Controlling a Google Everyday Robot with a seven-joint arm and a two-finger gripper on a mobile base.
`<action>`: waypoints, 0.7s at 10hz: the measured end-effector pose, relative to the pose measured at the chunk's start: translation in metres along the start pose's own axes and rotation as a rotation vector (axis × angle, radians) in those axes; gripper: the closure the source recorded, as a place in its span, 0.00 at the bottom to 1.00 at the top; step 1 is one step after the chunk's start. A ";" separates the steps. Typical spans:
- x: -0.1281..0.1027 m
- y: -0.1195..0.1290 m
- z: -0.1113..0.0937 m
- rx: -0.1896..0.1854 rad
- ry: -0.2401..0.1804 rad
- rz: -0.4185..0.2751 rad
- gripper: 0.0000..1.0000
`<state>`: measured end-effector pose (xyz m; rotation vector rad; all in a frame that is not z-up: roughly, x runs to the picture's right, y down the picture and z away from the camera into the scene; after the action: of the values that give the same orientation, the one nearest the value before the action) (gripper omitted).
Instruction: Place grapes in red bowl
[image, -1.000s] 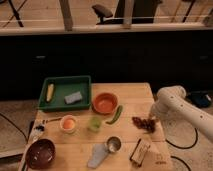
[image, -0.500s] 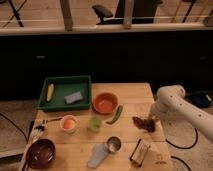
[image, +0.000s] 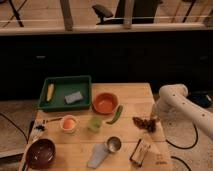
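The grapes (image: 143, 123), a small dark reddish-purple cluster, lie on the wooden table (image: 130, 92) near its right edge. The red bowl (image: 105, 103) stands near the table's middle, left of the grapes, with a curved green chilli pepper (image: 115, 114) between them. My gripper (image: 152, 120) hangs from the white arm (image: 180, 102) at the right and sits right at the grapes' right end, low over the table.
A green tray (image: 64, 81) at the back left holds a corn cob (image: 50, 91) and a grey sponge (image: 73, 97). In front are an orange cup (image: 68, 123), a green cup (image: 94, 124), a dark bowl (image: 41, 153), a metal cup (image: 113, 144), a grey item (image: 97, 157) and a snack packet (image: 141, 150).
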<state>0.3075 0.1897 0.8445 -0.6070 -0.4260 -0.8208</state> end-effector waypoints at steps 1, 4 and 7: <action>-0.004 -0.001 -0.008 -0.007 -0.006 -0.013 1.00; -0.012 0.000 -0.027 -0.022 -0.027 -0.038 1.00; -0.020 0.001 -0.048 -0.028 -0.046 -0.061 1.00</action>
<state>0.3018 0.1703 0.7970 -0.6426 -0.4778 -0.8733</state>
